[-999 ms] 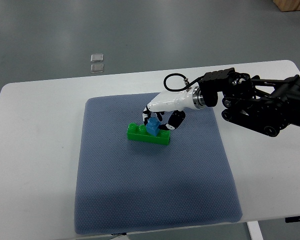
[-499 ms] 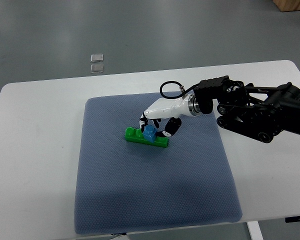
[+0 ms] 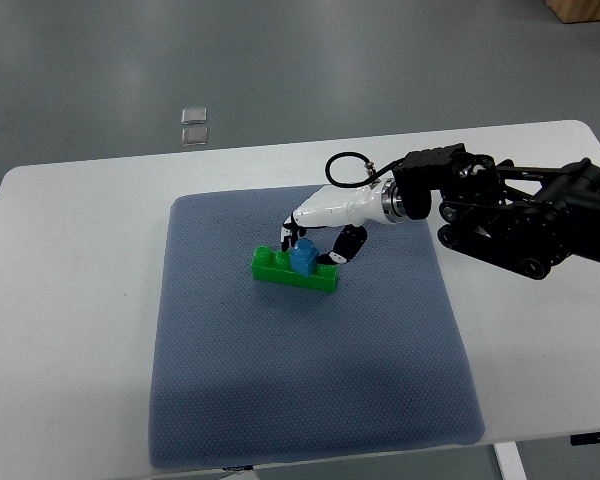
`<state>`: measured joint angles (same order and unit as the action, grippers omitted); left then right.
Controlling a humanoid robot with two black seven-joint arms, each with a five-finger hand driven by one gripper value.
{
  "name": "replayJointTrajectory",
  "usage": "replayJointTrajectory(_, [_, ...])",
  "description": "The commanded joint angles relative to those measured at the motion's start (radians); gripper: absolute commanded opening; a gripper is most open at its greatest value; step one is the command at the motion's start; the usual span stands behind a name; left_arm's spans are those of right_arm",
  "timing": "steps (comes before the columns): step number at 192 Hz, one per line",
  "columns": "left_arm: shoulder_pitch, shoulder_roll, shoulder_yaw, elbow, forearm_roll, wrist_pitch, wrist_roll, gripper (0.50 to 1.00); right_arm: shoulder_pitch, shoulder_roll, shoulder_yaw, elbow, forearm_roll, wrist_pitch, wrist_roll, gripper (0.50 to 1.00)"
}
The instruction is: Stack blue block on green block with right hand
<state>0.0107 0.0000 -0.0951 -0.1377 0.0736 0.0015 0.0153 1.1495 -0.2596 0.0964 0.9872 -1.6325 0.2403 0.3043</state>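
— Where are you releasing the small blue plastic block (image 3: pixel 303 258)?

— Your white right hand (image 3: pixel 317 240) is reaching in from the right, its fingers (image 3: pixel 346 246) opening around the block and releasing it. It is sitting on the long green studded block (image 3: pixel 294 270), mid-mat.

— Why let go?

— Likely because it is already on the studs.

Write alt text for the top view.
The right hand releases a blue block on the middle of a green block, on a blue-grey mat covering a white table.
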Motion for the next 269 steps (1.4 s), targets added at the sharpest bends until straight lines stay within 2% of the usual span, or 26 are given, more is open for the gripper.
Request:
replayJointTrajectory(1, [0.000,0.000,0.000,0.001,0.000,0.000,0.000,1.000,0.001,-0.001,0.008,0.011,0.003,0.027,-0.001,0.787])
replayJointTrajectory(71, [0.000,0.000,0.000,0.000,0.000,0.000,0.000,1.000,0.050,-0.024,0.011,0.028,0.008,0.039,-0.001,0.787])
replayJointTrajectory(107, [0.000,0.000,0.000,0.000,0.000,0.000,0.000,1.000,0.050,-0.084,0.045,0.025,0.053,0.040,-0.007,0.787])
replayJointTrajectory(130, [0.000,0.000,0.000,0.000,0.000,0.000,0.000,1.000,0.033,-0.127,0.149,0.004,0.281,0.040,-0.093,0.807])
replayJointTrajectory(164, [0.000,0.000,0.000,0.000,0.000,0.000,0.000,1.000,-0.040,-0.187,0.266,-0.036,0.648,0.011,-0.211,0.807])
replayJointTrajectory(173, [0.000,0.000,0.000,0.000,0.000,0.000,0.000,1.000,-0.073,-0.188,0.312,-0.061,0.726,-0.015,-0.232,0.807])
replayJointTrajectory(194, [0.000,0.000,0.000,0.000,0.000,0.000,0.000,1.000,-0.154,-0.170,0.381,-0.148,0.901,-0.127,-0.280,0.809])
replayJointTrajectory(244, [0.000,0.000,0.000,0.000,0.000,0.000,0.000,1.000,-0.244,-0.107,0.401,-0.174,1.289,-0.423,-0.280,0.834])
replayJointTrajectory(254, [0.000,0.000,0.000,0.000,0.000,0.000,0.000,1.000,-0.260,-0.089,0.417,-0.174,1.326,-0.481,-0.272,0.868])
replayJointTrajectory(257, [0.000,0.000,0.000,0.000,0.000,0.000,0.000,1.000,-0.266,-0.083,0.428,-0.174,1.335,-0.501,-0.272,0.895])
replayJointTrajectory(259, [0.000,0.000,0.000,0.000,0.000,0.000,0.000,1.000,-0.266,-0.083,0.428,-0.174,1.335,-0.501,-0.272,0.895])
replayJointTrajectory(260, [0.000,0.000,0.000,0.001,0.000,0.000,0.000,1.000,-0.269,-0.079,0.434,-0.174,1.339,-0.509,-0.271,0.913])
replayJointTrajectory(269, [0.000,0.000,0.000,0.000,0.000,0.000,0.000,1.000,-0.281,-0.070,0.465,-0.174,1.341,-0.527,-0.271,0.919])
